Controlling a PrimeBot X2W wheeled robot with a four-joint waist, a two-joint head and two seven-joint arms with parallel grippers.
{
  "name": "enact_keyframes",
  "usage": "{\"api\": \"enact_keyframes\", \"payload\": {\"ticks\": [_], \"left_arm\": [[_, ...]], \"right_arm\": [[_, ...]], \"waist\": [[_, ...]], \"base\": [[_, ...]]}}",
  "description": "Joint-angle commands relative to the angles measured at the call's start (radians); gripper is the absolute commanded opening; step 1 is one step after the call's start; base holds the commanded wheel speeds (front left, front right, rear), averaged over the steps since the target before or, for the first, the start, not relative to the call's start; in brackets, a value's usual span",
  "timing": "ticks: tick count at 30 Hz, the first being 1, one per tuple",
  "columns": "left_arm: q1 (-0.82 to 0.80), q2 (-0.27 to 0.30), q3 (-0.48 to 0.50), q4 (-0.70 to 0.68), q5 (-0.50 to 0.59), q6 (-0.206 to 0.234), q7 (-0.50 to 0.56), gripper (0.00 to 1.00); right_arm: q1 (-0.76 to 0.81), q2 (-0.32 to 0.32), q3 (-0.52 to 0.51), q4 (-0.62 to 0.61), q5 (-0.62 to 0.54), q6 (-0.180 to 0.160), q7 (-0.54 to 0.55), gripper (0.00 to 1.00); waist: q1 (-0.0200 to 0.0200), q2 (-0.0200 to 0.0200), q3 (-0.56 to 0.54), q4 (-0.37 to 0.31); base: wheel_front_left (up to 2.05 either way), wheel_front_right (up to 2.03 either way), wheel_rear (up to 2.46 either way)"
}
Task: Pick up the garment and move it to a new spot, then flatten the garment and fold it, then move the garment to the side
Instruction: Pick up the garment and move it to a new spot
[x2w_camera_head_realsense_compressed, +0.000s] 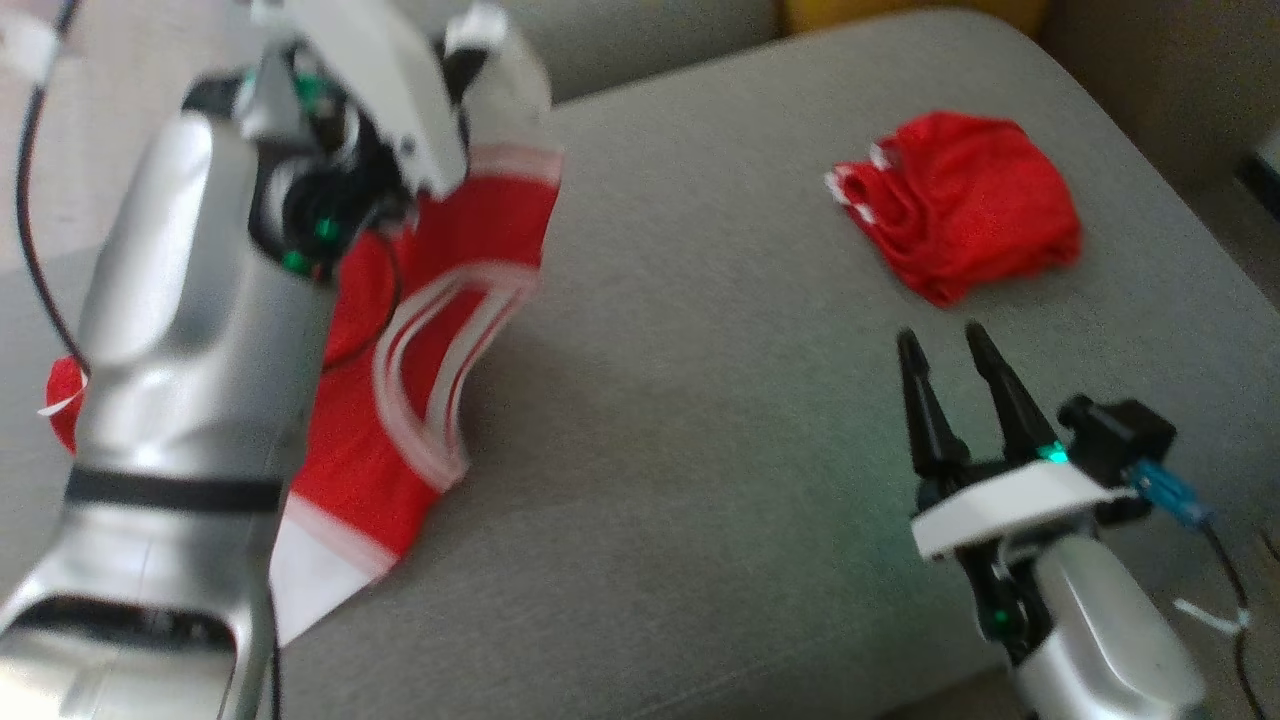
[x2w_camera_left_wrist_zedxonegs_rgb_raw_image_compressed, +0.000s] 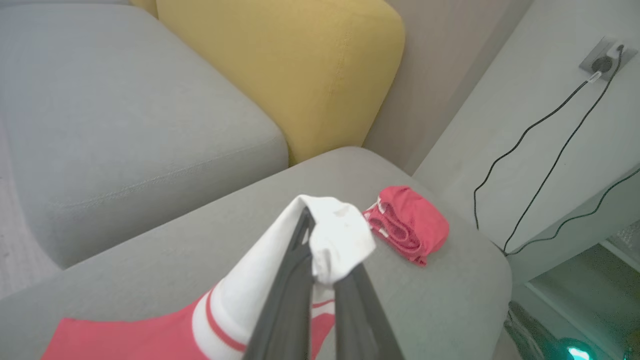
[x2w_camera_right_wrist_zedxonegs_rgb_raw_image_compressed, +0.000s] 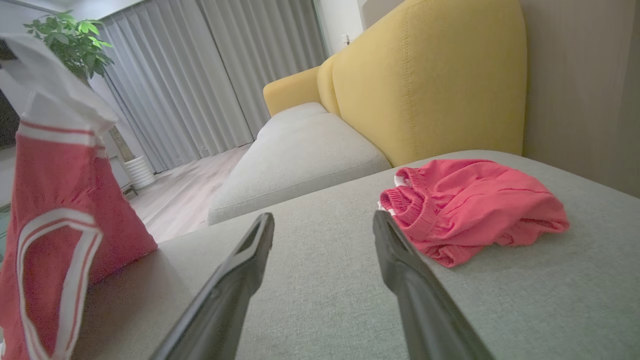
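Observation:
A red garment (x2w_camera_head_realsense_compressed: 440, 300) with white bands and stripes hangs lifted over the left part of the grey cushion (x2w_camera_head_realsense_compressed: 700, 420), its lower end still resting on it. My left gripper (x2w_camera_head_realsense_compressed: 475, 60) is shut on its white cuff. The left wrist view shows the left gripper (x2w_camera_left_wrist_zedxonegs_rgb_raw_image_compressed: 320, 245) with white cloth (x2w_camera_left_wrist_zedxonegs_rgb_raw_image_compressed: 340, 235) bunched between the dark fingers. The garment (x2w_camera_right_wrist_zedxonegs_rgb_raw_image_compressed: 55, 200) also hangs at the left of the right wrist view. My right gripper (x2w_camera_head_realsense_compressed: 942, 340) stands open above the cushion's right front, its fingers (x2w_camera_right_wrist_zedxonegs_rgb_raw_image_compressed: 250, 260) apart with nothing between them.
A second red garment (x2w_camera_head_realsense_compressed: 970, 200), bundled with a white-edged waistband, lies at the cushion's far right (x2w_camera_left_wrist_zedxonegs_rgb_raw_image_compressed: 415, 225) (x2w_camera_right_wrist_zedxonegs_rgb_raw_image_compressed: 475, 200). A yellow backrest (x2w_camera_left_wrist_zedxonegs_rgb_raw_image_compressed: 300, 65) and another grey seat (x2w_camera_left_wrist_zedxonegs_rgb_raw_image_compressed: 125, 115) stand behind. Black cables (x2w_camera_left_wrist_zedxonegs_rgb_raw_image_compressed: 550, 150) run down the wall at right.

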Motion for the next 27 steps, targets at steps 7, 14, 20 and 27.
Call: {"api": "enact_keyframes", "payload": {"ticks": [7,14,20,27], "left_arm": [[-0.199,-0.023,0.025,0.122,0.013,0.019,-0.101,0.0],[-0.163,-0.009,-0.039,0.305,0.033,-0.024,-0.089,1.0],[-0.122,0.002,-0.087,0.388,0.0,-0.05,-0.118,1.0],[-0.114,0.035,-0.146,0.282,-0.082,-0.053,-0.248,1.0]], "right_arm": [[-0.112,0.058,0.073,-0.088,0.028,-0.001,-0.014,1.0],[-0.115,0.071,0.077,-0.122,0.035,-0.001,-0.015,1.0],[-0.101,0.073,0.061,-0.107,0.021,-0.001,-0.015,1.0],[-0.08,0.038,0.041,-0.105,-0.002,-0.001,-0.015,1.0]], "waist": [[0.0,0.0,0.179,-0.196],[0.0,0.0,0.203,-0.222],[0.0,0.0,0.175,-0.169],[0.0,0.0,0.09,-0.056]], "base": [[0.0,0.0,0.0],[0.0,0.0,0.0],[0.0,0.0,0.0],[0.0,0.0,0.0]]}}
